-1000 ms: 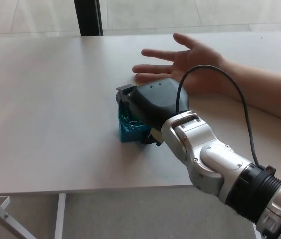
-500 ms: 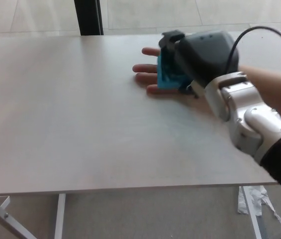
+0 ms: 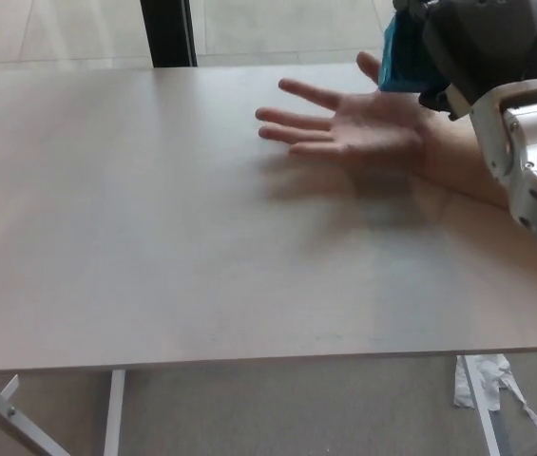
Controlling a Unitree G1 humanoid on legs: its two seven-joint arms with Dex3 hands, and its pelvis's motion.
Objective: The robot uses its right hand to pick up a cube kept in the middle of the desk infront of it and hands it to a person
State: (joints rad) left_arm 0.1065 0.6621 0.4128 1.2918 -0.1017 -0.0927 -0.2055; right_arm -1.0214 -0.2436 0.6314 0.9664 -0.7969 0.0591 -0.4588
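Teal cube (image 3: 400,59), only one face visible, partly hidden by and clamped in the black right hand (image 3: 472,43). The cube sits on that hand's left side, raised above the desk (image 3: 154,237). Below and left of the hand, a person's open palm (image 3: 358,123) lies face up, fingers spread, just under the cube. A black post (image 3: 166,32) stands behind the desk, far left of the hand.
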